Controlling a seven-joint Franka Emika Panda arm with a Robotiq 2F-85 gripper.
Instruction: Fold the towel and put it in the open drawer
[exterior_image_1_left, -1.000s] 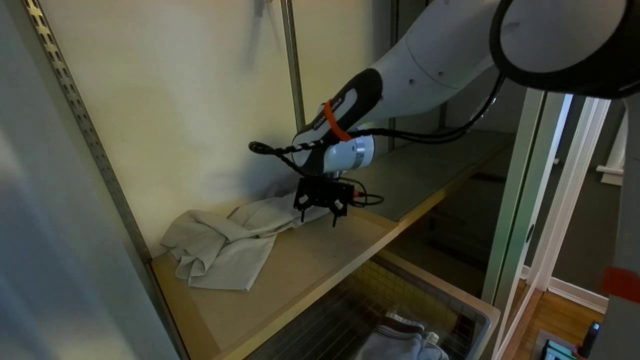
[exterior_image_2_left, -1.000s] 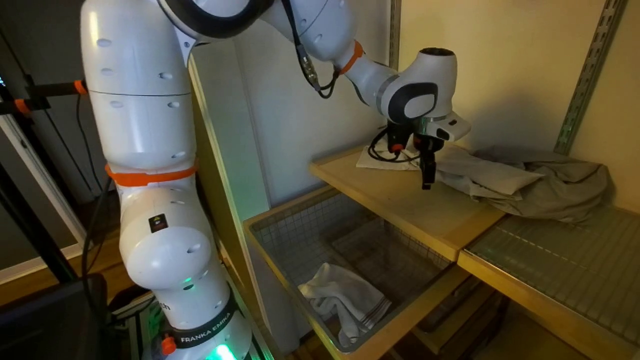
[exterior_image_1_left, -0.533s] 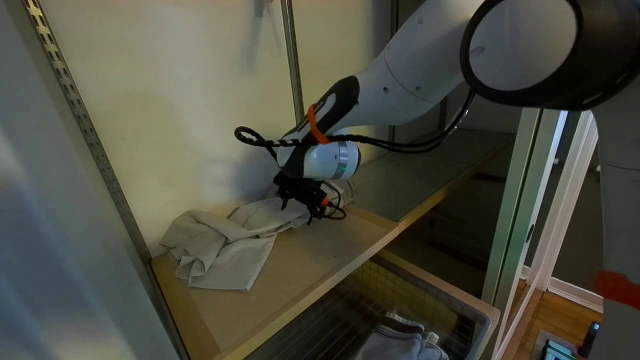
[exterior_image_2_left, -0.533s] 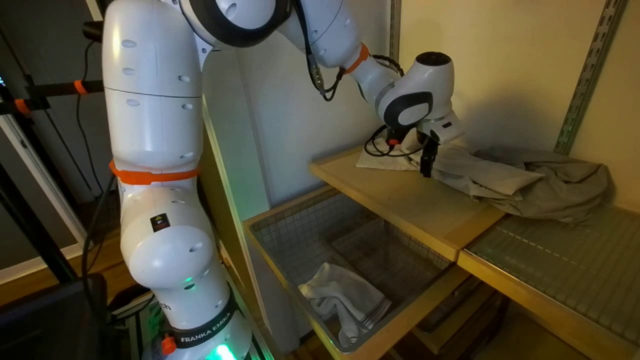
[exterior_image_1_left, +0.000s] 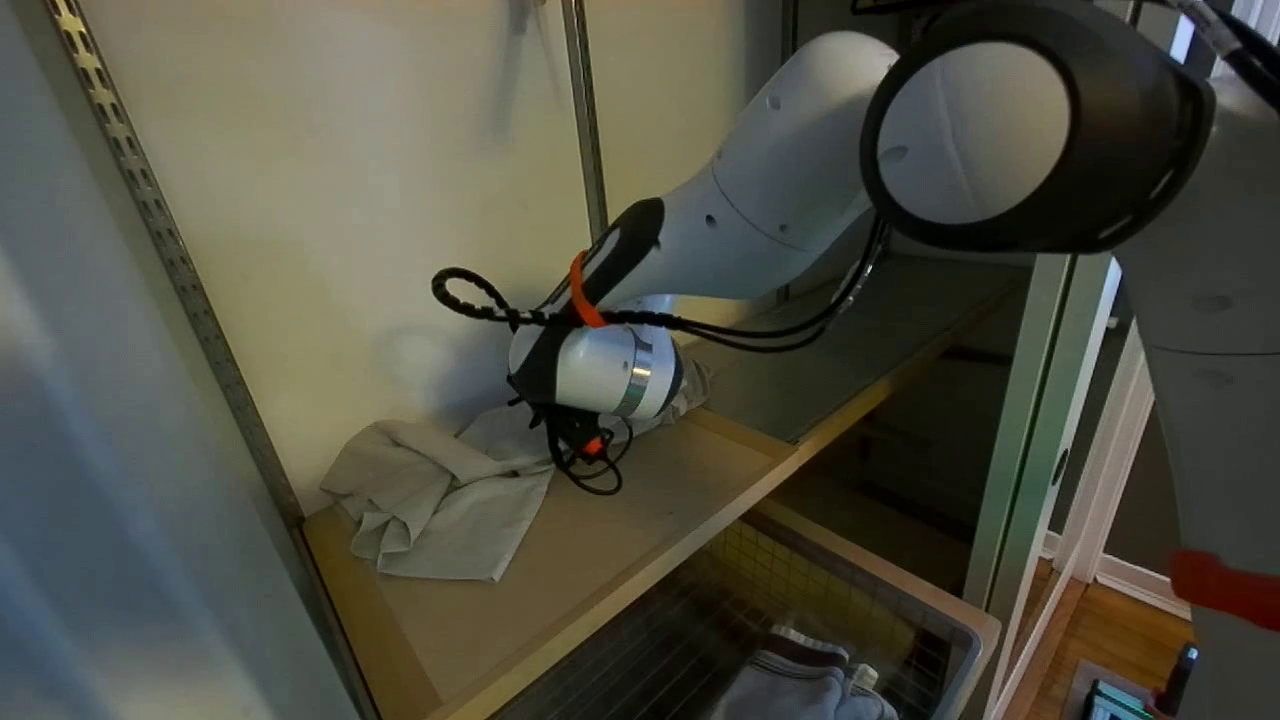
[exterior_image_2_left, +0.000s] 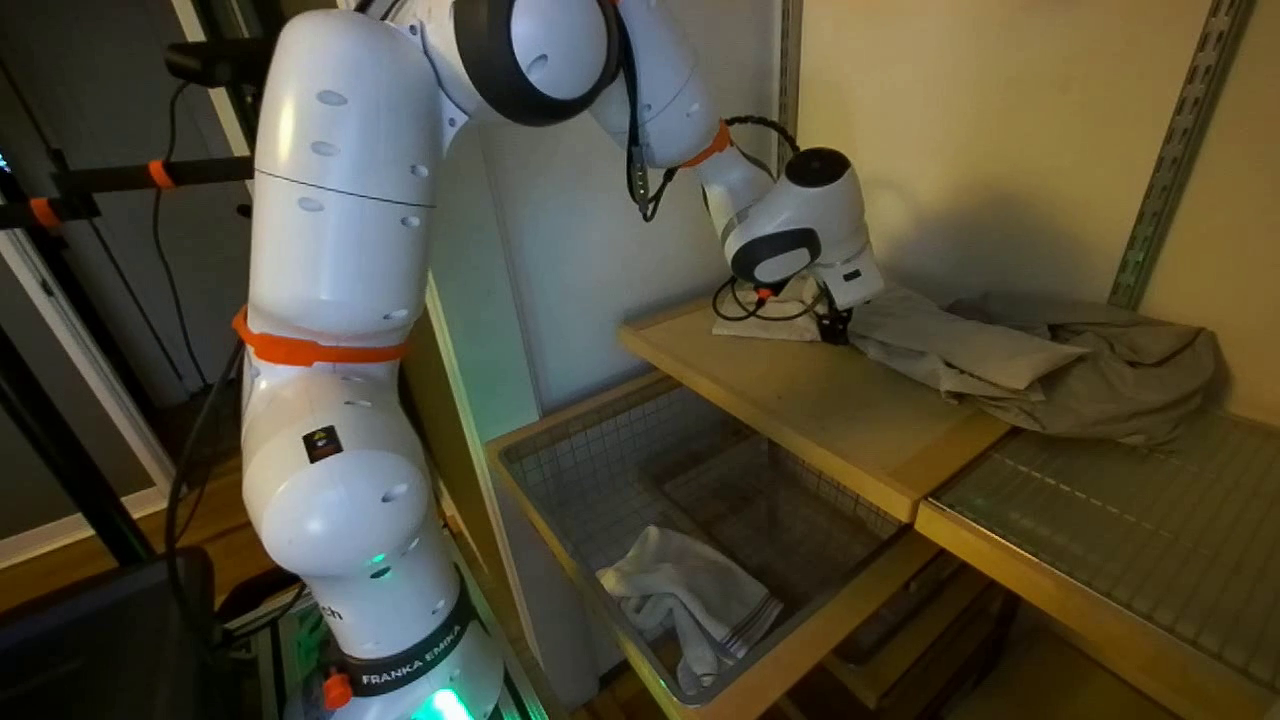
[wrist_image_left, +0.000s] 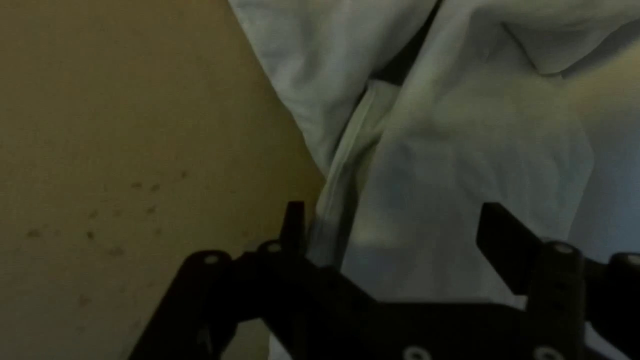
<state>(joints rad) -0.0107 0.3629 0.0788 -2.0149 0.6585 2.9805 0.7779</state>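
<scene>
On shelf, towel unmoved; hand lower at its edge, fingers apart.

Arm bent, wrist tilted; pincer beneath, fingers (both black) spread wide.

In an exterior view, well apart from the jaws and lower in that view, a black band is bearing the brand lettering "FRANKA EMIKA" at the robot base. Just above it, the letters "ch" are showing on the white casing. Higher up, also well apart from the jaws, a dark label is displaying a yellow warning triangle.
</scene>
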